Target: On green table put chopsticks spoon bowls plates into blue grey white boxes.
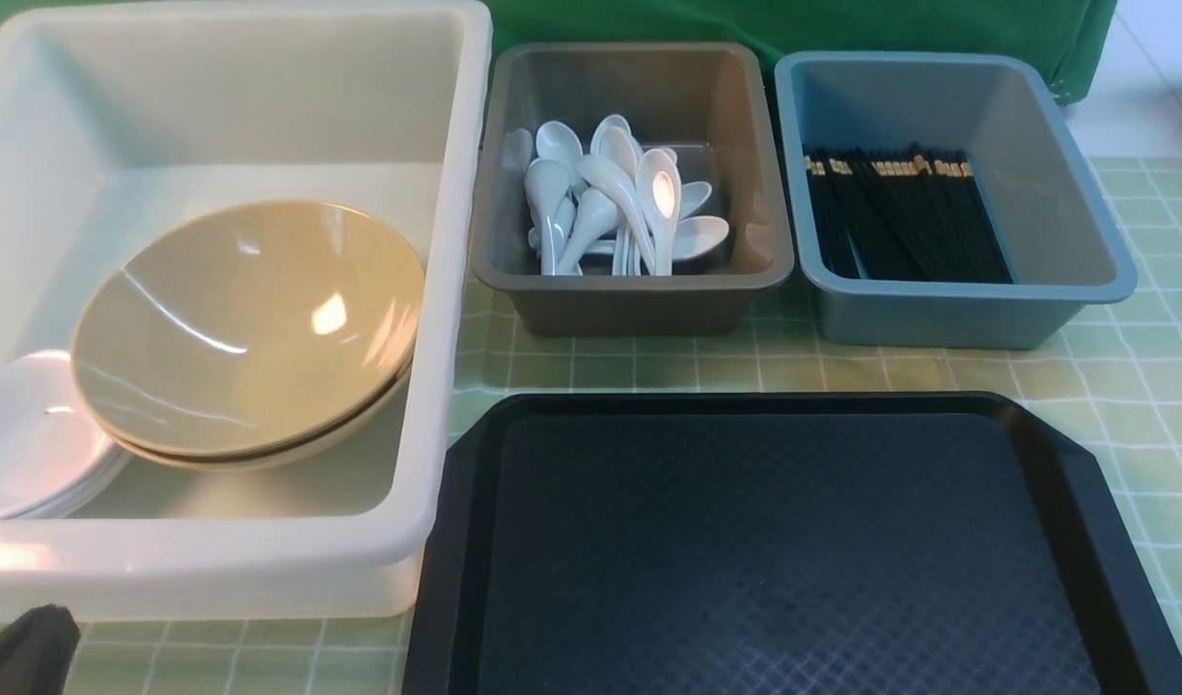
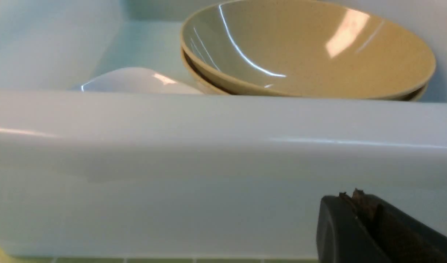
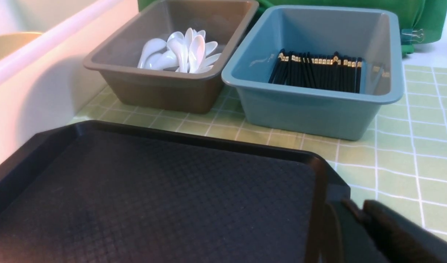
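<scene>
Tray (image 1: 783,550) bare along the table's (image 1: 1160,386) near edge, tubs (image 1: 639,299) crowding the far edge; both grippers (image 2: 358,199) (image 3: 354,212) closed, holding nothing; no writing

Front overview; close wrist views (shared white box (image 1: 436,290))

No lettering, label, brand mark or number can be read anywhere in these views.
</scene>
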Action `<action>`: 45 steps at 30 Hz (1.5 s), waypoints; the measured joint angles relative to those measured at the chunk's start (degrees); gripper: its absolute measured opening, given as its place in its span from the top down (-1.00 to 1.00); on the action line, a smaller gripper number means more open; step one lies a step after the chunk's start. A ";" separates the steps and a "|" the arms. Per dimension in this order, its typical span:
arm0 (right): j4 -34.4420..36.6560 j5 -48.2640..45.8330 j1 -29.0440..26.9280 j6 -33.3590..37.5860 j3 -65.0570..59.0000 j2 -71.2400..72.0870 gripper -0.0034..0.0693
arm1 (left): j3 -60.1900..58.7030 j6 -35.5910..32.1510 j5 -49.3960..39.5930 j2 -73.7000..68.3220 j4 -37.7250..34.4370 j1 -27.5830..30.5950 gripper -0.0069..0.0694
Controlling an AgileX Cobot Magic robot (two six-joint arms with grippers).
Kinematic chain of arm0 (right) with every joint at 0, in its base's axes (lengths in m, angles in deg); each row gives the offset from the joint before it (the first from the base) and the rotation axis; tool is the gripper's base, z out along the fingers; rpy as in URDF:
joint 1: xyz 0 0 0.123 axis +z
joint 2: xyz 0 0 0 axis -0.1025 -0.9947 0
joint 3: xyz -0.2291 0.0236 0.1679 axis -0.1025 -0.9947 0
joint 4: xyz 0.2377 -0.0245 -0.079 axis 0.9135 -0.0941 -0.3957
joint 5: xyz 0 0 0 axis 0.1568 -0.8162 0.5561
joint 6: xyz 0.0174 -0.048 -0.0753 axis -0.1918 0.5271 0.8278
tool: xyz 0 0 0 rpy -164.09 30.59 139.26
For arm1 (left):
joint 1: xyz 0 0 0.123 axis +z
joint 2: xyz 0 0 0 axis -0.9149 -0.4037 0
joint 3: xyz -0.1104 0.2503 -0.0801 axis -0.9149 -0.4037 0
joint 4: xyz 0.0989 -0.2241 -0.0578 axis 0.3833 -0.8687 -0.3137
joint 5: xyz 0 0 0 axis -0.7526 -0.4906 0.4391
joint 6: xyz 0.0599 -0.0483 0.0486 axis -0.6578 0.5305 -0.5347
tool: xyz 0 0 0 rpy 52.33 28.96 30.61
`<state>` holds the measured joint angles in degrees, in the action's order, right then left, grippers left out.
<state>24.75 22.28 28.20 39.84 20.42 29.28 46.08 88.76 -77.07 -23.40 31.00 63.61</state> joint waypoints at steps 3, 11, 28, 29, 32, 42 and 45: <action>0.00 -0.08 0.00 0.00 0.00 0.00 0.69 | 0.10 0.00 -0.33 0.00 0.07 0.00 0.82; 0.00 -1.17 0.00 0.00 0.00 0.00 0.67 | 0.10 0.00 -0.33 0.00 0.35 0.48 0.82; 0.00 -1.70 -0.77 0.00 0.00 0.00 0.63 | 0.10 0.00 -0.33 0.00 0.48 1.63 0.82; 0.00 -1.70 -1.50 0.00 0.00 0.00 0.63 | 0.10 0.00 -0.33 0.00 0.48 1.63 0.82; 0.00 -1.70 -4.75 0.00 0.00 0.00 0.63 | 0.10 0.00 -0.33 0.00 0.48 1.63 0.82; -1.21 9.62 -22.16 6.60 -5.29 0.00 0.60 | 0.10 0.00 -0.33 0.00 0.59 1.63 0.82; -1.16 16.04 -27.15 7.19 -10.65 0.00 0.60 | 0.10 0.00 -0.33 0.00 0.59 1.63 0.82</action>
<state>23.59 38.31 1.06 47.02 9.77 29.28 46.19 88.76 -77.40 -23.40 31.60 65.24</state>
